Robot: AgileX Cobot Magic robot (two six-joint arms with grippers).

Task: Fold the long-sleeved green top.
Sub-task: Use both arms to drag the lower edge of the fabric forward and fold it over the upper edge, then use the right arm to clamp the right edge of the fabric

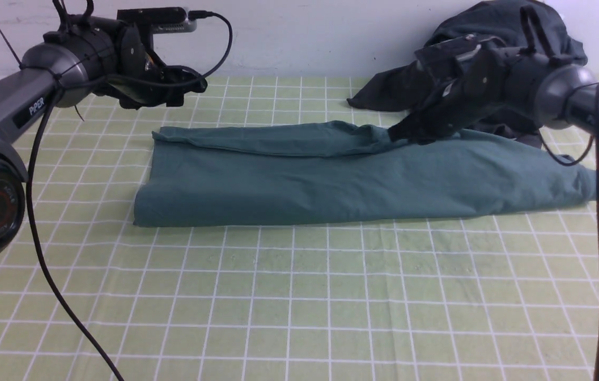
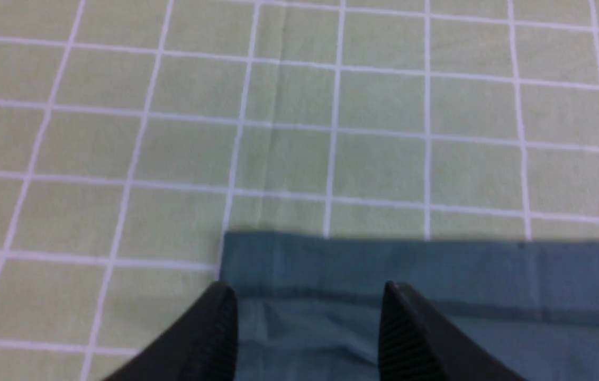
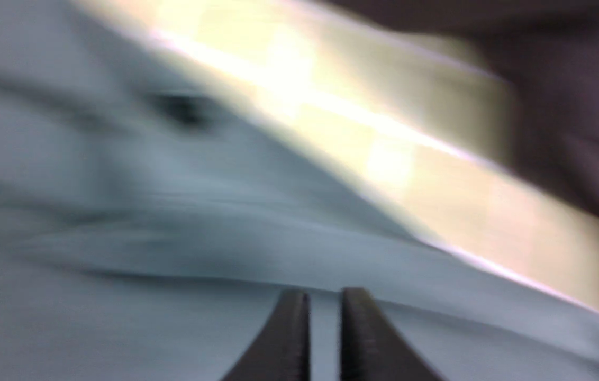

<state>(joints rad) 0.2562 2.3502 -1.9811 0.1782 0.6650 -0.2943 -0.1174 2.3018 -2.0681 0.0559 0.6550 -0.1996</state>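
Tabletop (image 1: 299, 296) in pale green with a white grid fills the near ground, crossed at the left by a black cable (image 1: 51, 275). Beyond it the green long-sleeved top (image 1: 331, 180) lies folded into a long flat band across the middle. Its neck and sleeves cannot be made out. A dark grey garment (image 1: 384, 90) is heaped at the far right against the wall (image 1: 305, 37), partly hidden behind the right arm.

The left hand (image 2: 307, 288) hangs released above the top's far left corner, fingers (image 2: 215, 323) partly open and holding nothing. The right hand (image 1: 399, 135) points down onto the top's far edge, right of the middle. The right wrist view is badly blurred: its fingers (image 3: 289, 338) are nearly clenched, with a thin slit between them, and I cannot tell whether any fabric is caught.
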